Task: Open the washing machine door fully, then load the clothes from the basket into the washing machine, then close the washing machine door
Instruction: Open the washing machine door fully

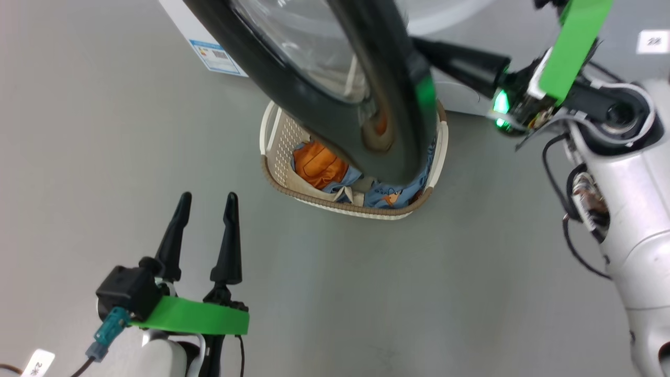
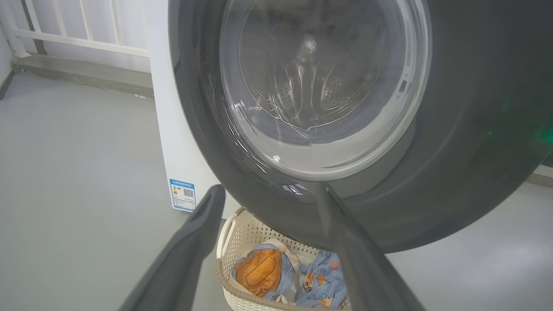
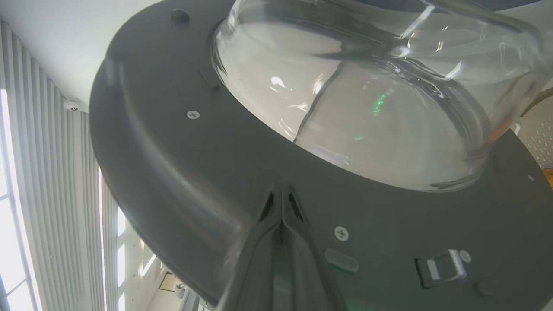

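The washing machine door [image 1: 390, 99] stands partly swung out from the white washing machine [image 2: 173, 142], its black ring and clear glass bowl [image 2: 319, 86] hanging over the basket [image 1: 273, 137]. The basket sits on the grey floor [image 1: 104, 157] just in front of the machine, near the lower front corner that carries the blue label sticker [image 2: 182, 195]. The clothes [image 2: 259, 270] lie inside the basket, an orange patch and light blue printed fabric showing. The left end effector [image 1: 208, 201] hovers over bare floor well short of the basket, its fingers spread wide and holding nothing. The right end effector [image 3: 281, 196] has its two fingers pressed together, tips against the dark inner face of the door below the glass bowl
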